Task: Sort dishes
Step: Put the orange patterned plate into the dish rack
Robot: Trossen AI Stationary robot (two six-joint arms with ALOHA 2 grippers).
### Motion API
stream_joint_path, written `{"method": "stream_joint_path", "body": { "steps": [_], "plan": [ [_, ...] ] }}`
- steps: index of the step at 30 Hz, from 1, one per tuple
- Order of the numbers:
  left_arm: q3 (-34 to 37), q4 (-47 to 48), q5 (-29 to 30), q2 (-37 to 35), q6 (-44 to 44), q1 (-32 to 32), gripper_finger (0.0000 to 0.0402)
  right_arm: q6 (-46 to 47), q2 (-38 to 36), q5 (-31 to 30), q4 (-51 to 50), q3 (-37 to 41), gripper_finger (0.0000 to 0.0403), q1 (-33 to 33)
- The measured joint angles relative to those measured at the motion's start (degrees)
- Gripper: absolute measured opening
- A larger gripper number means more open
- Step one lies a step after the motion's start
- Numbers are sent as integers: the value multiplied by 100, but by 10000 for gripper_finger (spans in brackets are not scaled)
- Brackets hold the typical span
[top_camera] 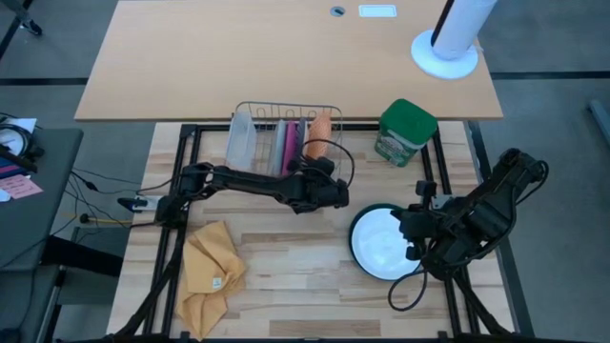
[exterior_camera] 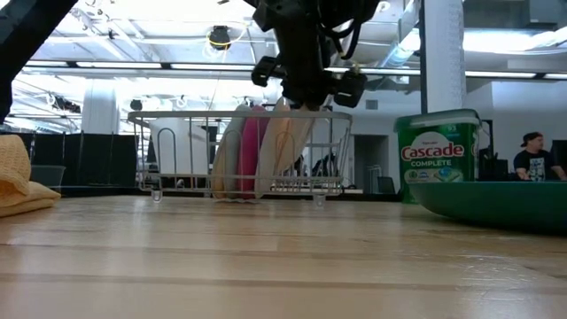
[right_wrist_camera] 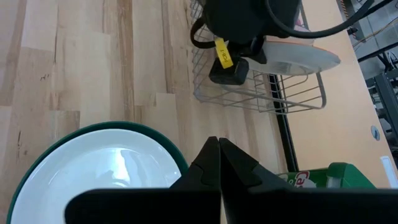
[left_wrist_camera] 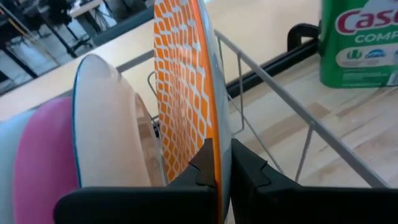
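Dishes stand on edge in the wire rack (top_camera: 286, 129) at the far middle of the desk (top_camera: 286, 267): a pink plate (left_wrist_camera: 40, 155), then the orange-and-white patterned plate (left_wrist_camera: 186, 93), clenched at its rim by the left gripper (left_wrist_camera: 217, 165). Risk: released while tilted, it could tip onto its neighbour. Rightward, the white plate (top_camera: 381, 243) lies flat beside the right gripper (right_wrist_camera: 219, 155), jaws shut and empty.
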State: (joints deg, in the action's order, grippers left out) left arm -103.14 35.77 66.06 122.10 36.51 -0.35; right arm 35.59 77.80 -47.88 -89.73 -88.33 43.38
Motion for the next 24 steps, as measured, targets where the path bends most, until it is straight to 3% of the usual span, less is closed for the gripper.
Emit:
{"method": "stream_joint_path", "body": {
  "steps": [17,24],
  "plan": [
    [86,488,-39,-22,503,32,11,0,0,2,2,0,0,0],
    [56,464,625,-17,383,-226,5,-1,0,4,2,0,0,0]
  ]
}}
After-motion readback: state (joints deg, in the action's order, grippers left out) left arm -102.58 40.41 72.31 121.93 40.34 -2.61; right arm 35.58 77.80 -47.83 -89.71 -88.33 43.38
